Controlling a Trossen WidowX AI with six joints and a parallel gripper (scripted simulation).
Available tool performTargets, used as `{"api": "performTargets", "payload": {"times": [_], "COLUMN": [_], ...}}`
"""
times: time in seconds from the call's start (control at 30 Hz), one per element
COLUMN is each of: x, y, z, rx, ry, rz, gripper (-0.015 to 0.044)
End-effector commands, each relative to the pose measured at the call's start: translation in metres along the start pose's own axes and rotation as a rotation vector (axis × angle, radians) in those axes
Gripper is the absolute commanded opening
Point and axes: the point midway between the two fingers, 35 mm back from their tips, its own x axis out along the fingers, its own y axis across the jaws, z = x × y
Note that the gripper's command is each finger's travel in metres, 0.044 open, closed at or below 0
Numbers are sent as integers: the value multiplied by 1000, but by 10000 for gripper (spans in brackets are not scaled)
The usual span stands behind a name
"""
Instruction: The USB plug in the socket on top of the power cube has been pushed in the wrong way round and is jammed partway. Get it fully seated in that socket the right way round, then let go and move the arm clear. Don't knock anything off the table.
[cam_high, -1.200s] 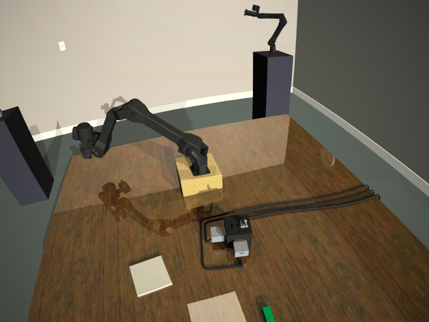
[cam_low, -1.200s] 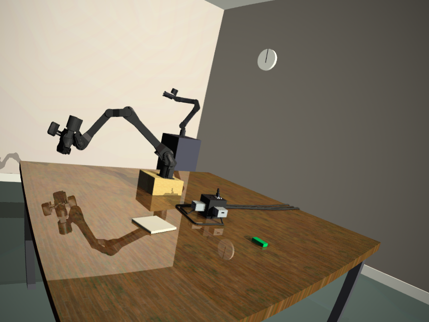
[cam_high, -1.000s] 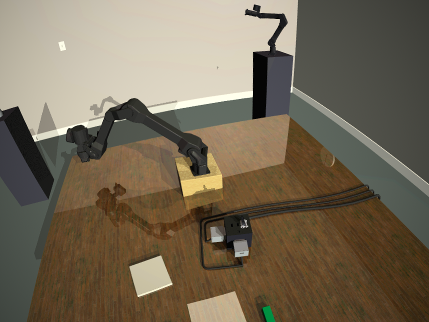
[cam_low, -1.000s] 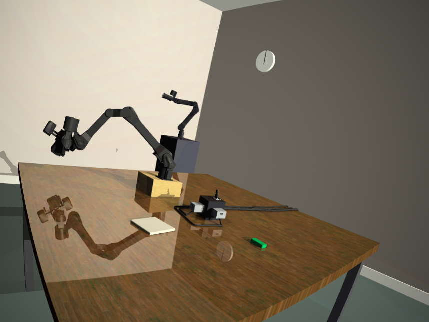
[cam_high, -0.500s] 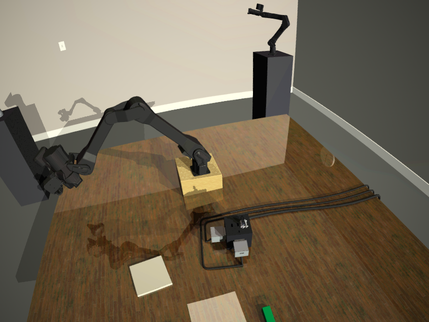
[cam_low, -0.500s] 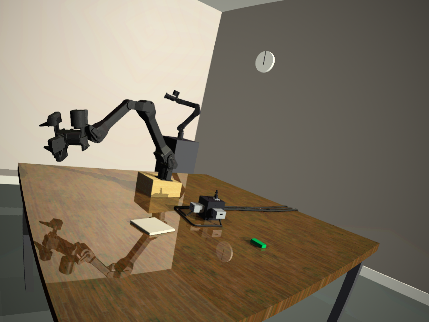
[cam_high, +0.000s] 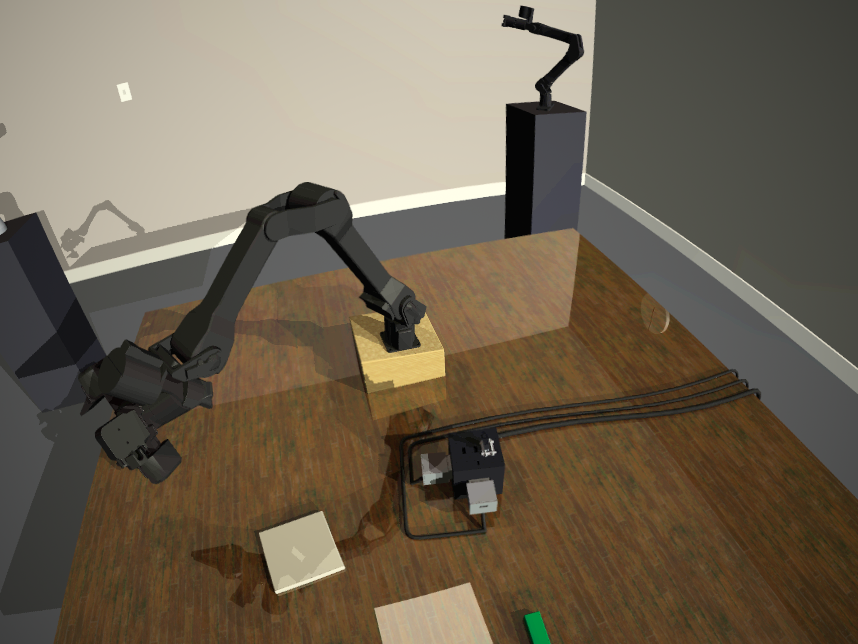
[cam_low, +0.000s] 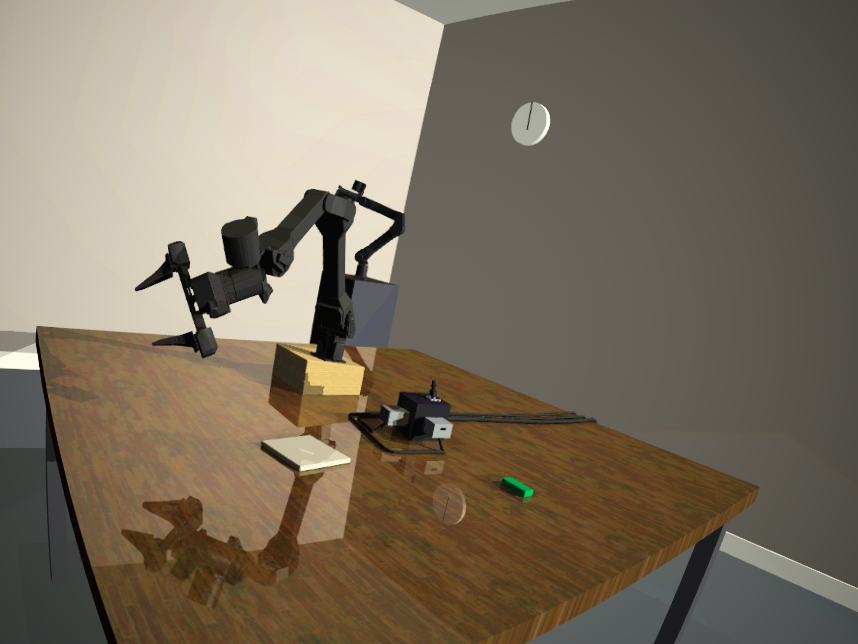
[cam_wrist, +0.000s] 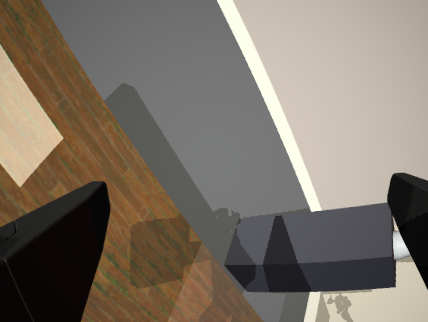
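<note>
The power cube (cam_high: 473, 451) (cam_low: 414, 408) is a dark box standing on the table. The small USB plug (cam_high: 489, 447) (cam_low: 433, 389) stands upright from its top, with shiny parts around its foot. The views are too small to tell its depth or which way round it is. My gripper (cam_low: 144, 316) (cam_wrist: 255, 192) is open and empty, its fingers wide apart. It hangs in the air at the left of the table, well away from the cube and plug. The wrist view shows neither the cube nor the plug.
Grey blocks (cam_high: 482, 496) (cam_low: 393, 415) sit against two sides of the cube. Dark cables (cam_high: 589, 413) (cam_low: 512, 415) loop around it and run to the table's edge. A pale square slab (cam_high: 301, 552) (cam_low: 304, 451) and a green block (cam_high: 537, 627) (cam_low: 517, 486) lie on the table.
</note>
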Motion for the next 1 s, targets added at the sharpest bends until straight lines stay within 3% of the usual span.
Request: {"api": "performTargets", "payload": {"times": [0.0,0.27,0.57,0.77,0.97], "x": [-48,-155,-287,-368,-441], "y": [48,130,202,227,237], "z": [32,62,40,-2,-56], "rx": [173,467,750,893,1004], "ry": [-72,-51,239,535,833], "rz": [173,513,810,871,806], "gripper": [440,440,440,440,440]}}
